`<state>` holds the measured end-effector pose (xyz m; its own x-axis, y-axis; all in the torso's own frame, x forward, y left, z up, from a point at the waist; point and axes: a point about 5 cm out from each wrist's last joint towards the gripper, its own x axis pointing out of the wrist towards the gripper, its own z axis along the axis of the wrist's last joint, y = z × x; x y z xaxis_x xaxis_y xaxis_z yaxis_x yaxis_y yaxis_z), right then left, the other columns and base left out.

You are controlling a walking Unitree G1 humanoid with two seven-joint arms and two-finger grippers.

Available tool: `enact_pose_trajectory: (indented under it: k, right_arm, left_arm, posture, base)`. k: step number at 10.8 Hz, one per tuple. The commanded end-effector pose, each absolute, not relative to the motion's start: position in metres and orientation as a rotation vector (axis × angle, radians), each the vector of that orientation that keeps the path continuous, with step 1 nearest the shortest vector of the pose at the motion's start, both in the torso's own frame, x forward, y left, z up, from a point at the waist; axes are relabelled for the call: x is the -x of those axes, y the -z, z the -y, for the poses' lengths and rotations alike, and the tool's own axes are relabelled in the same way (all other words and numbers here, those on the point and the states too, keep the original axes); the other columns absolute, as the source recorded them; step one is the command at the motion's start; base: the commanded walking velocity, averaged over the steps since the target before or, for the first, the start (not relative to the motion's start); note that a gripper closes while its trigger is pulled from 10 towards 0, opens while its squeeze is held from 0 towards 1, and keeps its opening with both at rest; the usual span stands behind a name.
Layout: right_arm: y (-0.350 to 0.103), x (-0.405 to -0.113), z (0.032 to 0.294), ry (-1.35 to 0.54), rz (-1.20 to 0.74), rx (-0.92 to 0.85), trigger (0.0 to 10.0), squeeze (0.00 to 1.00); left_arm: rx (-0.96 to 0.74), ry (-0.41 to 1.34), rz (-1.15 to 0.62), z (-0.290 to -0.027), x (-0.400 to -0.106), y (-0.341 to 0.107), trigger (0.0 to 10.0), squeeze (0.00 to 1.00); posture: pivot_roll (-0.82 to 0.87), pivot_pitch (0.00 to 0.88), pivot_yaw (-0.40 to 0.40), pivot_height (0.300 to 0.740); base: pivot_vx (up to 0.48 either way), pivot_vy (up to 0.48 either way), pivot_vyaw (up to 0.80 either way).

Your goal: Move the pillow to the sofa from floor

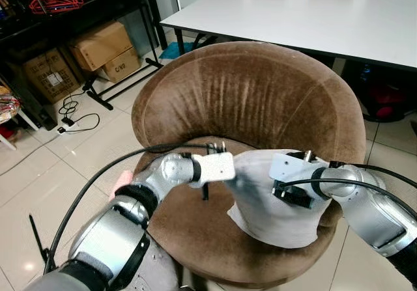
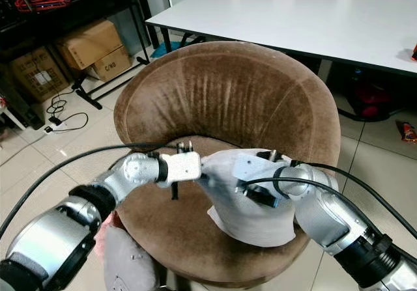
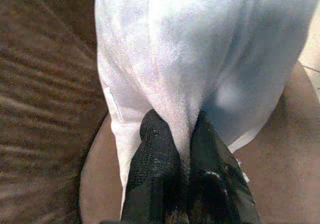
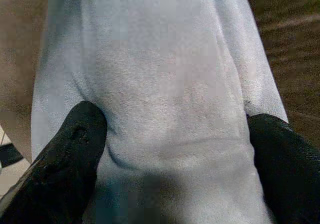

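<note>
The left pincer (image 3: 182, 149) is closed tight on a thin fold of the white pillow (image 1: 270, 203), which hangs between both arms just above the seat of the brown sofa (image 1: 254, 89), its long axis going down, and the right pincer (image 4: 175, 149) grips its body wide.
</note>
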<state>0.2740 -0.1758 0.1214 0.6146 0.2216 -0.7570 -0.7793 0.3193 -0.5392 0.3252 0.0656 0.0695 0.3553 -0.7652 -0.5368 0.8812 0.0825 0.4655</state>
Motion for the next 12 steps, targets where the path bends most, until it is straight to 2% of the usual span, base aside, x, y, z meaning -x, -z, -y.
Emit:
enact_pose_trajectory:
  k: [1, 2, 12]
  right_arm:
    - [-0.118, -0.275, 0.182, -0.683, -0.662, 1.074, 4.7, 0.0]
    - [-0.117, -0.275, 0.179, -0.701, -0.664, 1.065, 0.0, 0.0]
    - [-0.101, -0.246, 0.164, -0.777, -0.679, 0.941, 0.0, 0.0]
  left_arm:
    - [-0.865, 1.254, -0.237, -0.079, -0.321, -0.059, 0.0, 0.0]
    - [-0.862, 1.262, -0.239, -0.079, -0.318, -0.056, 0.0, 0.0]
    - [-0.817, 1.242, -0.188, -0.083, -0.321, -0.064, 0.0, 0.0]
  posture:
    - [-0.21, 0.0, 0.157, 0.74]
    - [-0.21, 0.0, 0.154, 0.74]
    - [-0.2, 0.0, 0.171, 0.74]
  base:
    - [0.0, 0.0, 0.0]
    - [0.0, 0.0, 0.0]
    - [0.0, 0.0, 0.0]
